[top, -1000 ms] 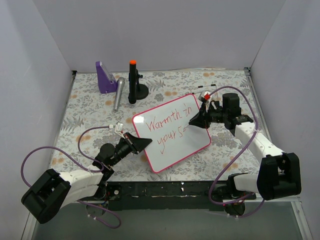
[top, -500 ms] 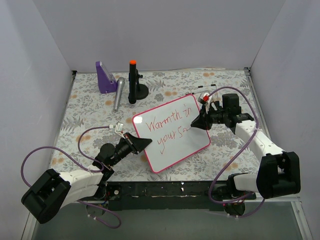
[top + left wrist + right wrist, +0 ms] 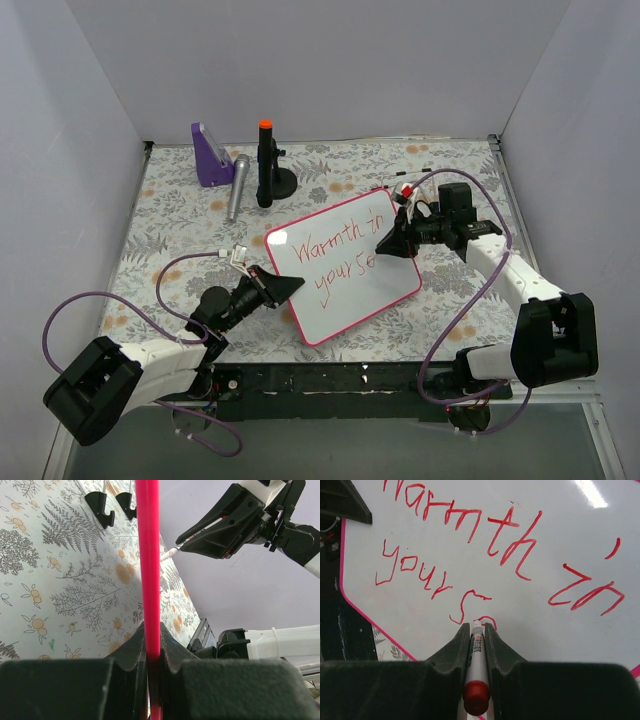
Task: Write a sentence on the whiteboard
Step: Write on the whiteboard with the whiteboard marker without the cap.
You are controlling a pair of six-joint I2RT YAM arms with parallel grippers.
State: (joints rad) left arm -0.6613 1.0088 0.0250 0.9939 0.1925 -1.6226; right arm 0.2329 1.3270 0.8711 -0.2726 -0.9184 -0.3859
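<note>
The whiteboard, white with a thin pink frame, is held tilted above the floral table. The sentence reads "Warmth in" with "your s" and the start of a letter below it, in red; it fills the right wrist view. My right gripper is shut on a red-capped marker, its tip touching the board at the newest stroke. My left gripper is shut on the board's pink frame at its near left edge. The right gripper also shows in the left wrist view.
A purple wedge-shaped holder, a silver cylinder and a black stand with an orange top sit at the back left. White walls close in three sides. A purple cable loops by the left arm.
The right gripper has shifted a little to the left with the marker, and a new curved red stroke has appeared after the "s". The left gripper and the board have not moved.
</note>
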